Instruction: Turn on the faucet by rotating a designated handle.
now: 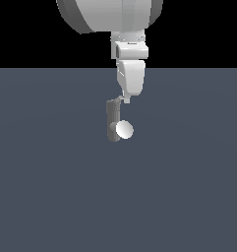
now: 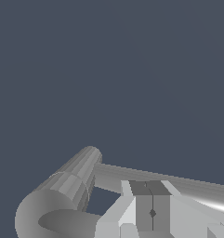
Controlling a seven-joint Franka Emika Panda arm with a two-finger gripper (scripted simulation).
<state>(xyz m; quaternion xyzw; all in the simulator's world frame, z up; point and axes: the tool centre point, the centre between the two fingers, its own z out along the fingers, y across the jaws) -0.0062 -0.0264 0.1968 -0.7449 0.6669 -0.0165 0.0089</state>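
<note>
With my gripper (image 1: 124,100) closed, fingers pressed together, I hang just above the faucet (image 1: 112,120) at mid-table, beside the handle (image 2: 178,183), placed to nudge it round.

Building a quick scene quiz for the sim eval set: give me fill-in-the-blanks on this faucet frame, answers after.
1. In the exterior view, the spout on the faucet ends in a round disc coloured ____.
2. The post of the faucet stands ____ on the floor.
3. In the exterior view, the gripper sits near the ____ of the post.
4. In the wrist view, the handle is a long, thin ____.

Missing words: white; upright; top; bar
</note>
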